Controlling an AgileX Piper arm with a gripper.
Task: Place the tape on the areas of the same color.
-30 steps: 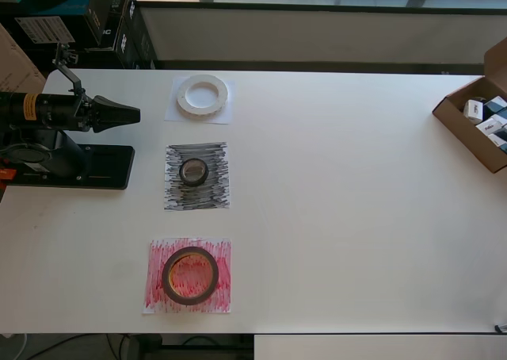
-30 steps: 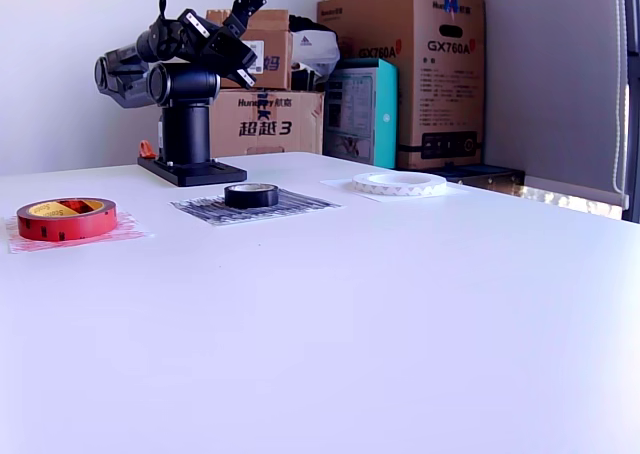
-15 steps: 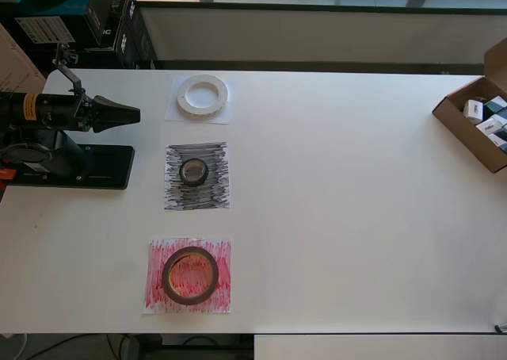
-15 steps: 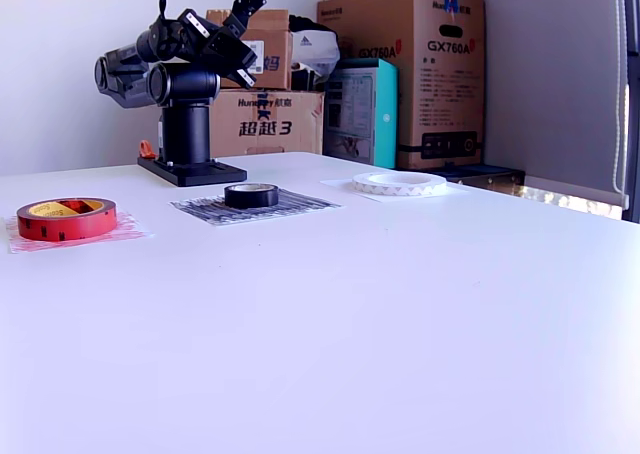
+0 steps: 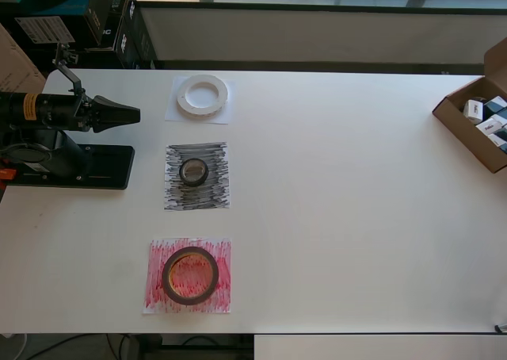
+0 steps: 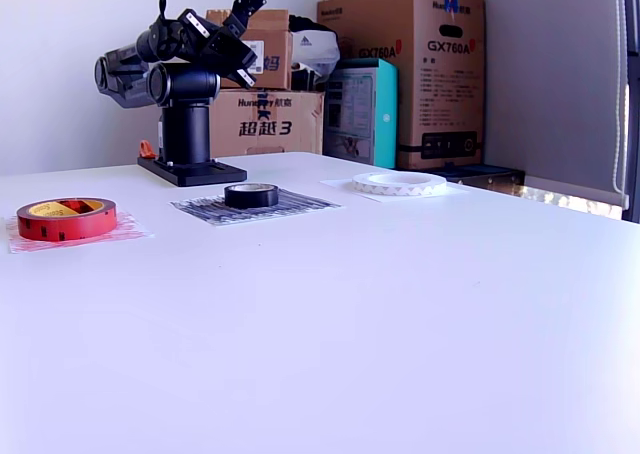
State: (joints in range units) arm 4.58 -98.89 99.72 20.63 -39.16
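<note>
Seen from overhead, the wide flat white tape ring (image 5: 203, 95) at 11 o'clock, small black tape roll (image 5: 193, 171) and larger red-brown tape roll (image 5: 190, 275) at 7 o'clock each sit on matching paper squares, while the black gripper (image 5: 131, 115) at 9 o'clock hangs empty, jaws shut.

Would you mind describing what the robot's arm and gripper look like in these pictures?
The arm is matte black with rounded cylindrical joints, and it carries a yellow-orange label band near its rear. It stands on a flat black rectangular base plate. The gripper is black too, showing small white patches. A thin black bracket sticks up behind it.
</note>
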